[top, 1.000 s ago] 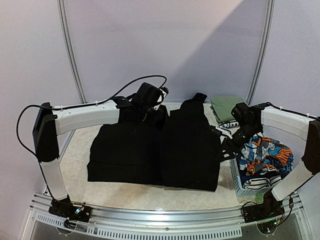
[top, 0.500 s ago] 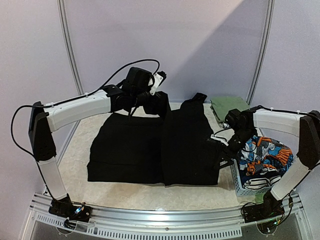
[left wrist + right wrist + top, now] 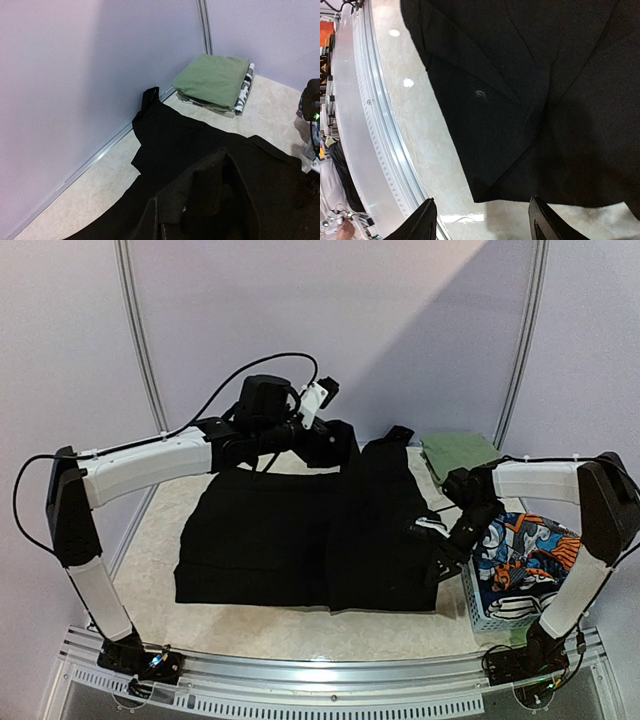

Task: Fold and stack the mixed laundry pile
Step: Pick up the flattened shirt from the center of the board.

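Observation:
A large black garment [image 3: 290, 540] lies spread across the table, part of the mixed laundry pile. My left gripper [image 3: 335, 440] is shut on a fold at its far edge and holds it above the table; in the left wrist view that bunched black fold [image 3: 200, 195] hides the fingers. My right gripper [image 3: 440, 555] stands open just off the garment's right edge. In the right wrist view the right gripper [image 3: 482, 227] hovers over bare table beside the black garment [image 3: 520, 75], with nothing between its fingers. An orange-blue-white cartoon-print garment [image 3: 530, 550] fills the basket.
The pale blue lattice basket [image 3: 500, 615] stands at the near right, close behind my right gripper. A folded olive-green cloth [image 3: 458, 452] lies at the back right on black-and-white printed pieces [image 3: 245, 90]. A metal rail [image 3: 360, 125] runs along the near table edge.
My left gripper has risen and swung right with the black fold in it. My right gripper has come down near the garment's right edge.

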Tool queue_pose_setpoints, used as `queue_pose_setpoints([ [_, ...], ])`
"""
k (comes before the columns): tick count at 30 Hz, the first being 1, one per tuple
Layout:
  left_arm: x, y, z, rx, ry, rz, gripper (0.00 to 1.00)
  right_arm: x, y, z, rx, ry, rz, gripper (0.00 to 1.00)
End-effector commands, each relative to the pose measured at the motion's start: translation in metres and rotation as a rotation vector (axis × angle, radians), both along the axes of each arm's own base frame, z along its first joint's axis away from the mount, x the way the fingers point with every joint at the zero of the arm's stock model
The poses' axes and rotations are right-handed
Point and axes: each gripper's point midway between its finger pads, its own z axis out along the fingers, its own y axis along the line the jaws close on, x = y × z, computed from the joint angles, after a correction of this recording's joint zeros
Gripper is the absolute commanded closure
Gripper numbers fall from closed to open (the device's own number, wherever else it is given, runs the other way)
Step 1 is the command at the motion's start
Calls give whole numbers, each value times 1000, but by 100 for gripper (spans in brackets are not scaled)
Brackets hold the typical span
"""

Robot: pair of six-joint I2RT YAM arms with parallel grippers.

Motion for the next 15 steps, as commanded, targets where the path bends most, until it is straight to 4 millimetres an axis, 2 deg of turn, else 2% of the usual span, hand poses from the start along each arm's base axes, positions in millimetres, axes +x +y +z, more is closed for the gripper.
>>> queue_pose_setpoints([
  [1, 26, 13, -40, 118, 82, 49, 98, 8, 10, -9, -6, 65, -40, 37],
  [3, 36, 29, -65, 184, 156, 108, 85, 6, 8, -14, -23, 84, -48, 37],
  [5, 43, 57, -85, 270, 222, 228, 63, 5, 5, -16, -45, 90, -44, 38],
  [6, 42, 78, -91, 327, 249, 313, 56, 3, 5, -15, -49, 97, -44, 38],
  [8, 29, 105, -88, 364, 277, 401, 46, 1, 3, -13, -61, 99, -32, 39],
  [11, -13, 143, -94, 331, 373, 483, 36, -8, -4, -15, -129, 71, 10, 41],
  [15, -87, 187, -121, 363, 600, 521, 33, -32, -14, -23, -185, -15, 149, 43],
])
